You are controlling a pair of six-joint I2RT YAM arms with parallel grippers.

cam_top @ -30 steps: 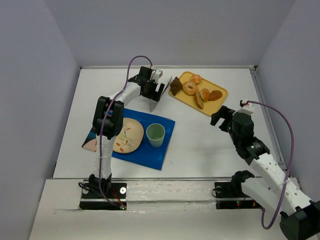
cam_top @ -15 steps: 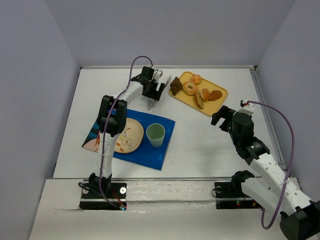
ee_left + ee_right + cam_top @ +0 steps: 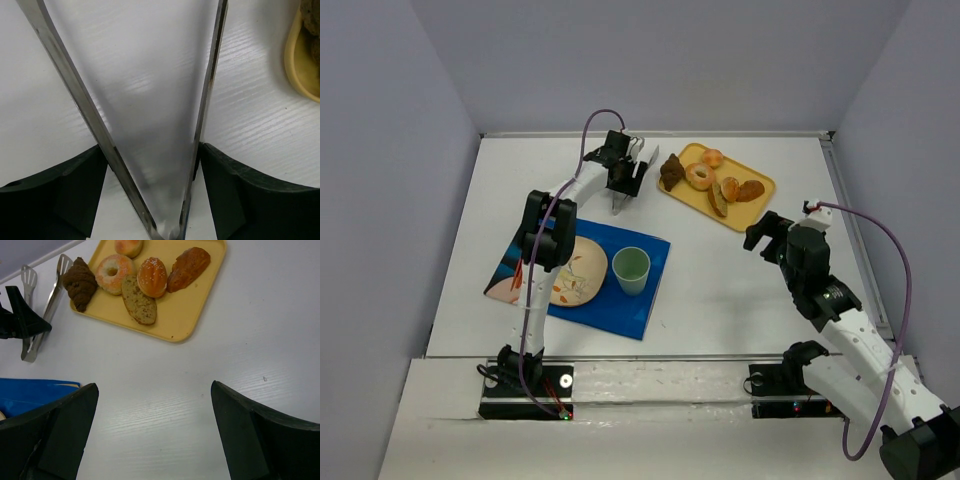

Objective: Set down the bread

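We hold metal tongs (image 3: pixel 75 86) beside the yellow tray (image 3: pixel 176 334).
Our left gripper (image 3: pixel 625 173) clamps the tongs; our right gripper (image 3: pixel 154 386) hangs spread, empty.

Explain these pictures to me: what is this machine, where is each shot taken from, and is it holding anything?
The machine is two robot arms, a left arm and a right arm, bolted to a white table. One picture looks down from above; the other two come from cameras on the wrists. The left gripper holds metal tongs beside a yellow tray of six baked pieces, including a doughnut and a dark croissant. The right gripper is open and empty, above bare table. Near the arms lies a blue mat with a patterned plate and a green cup.
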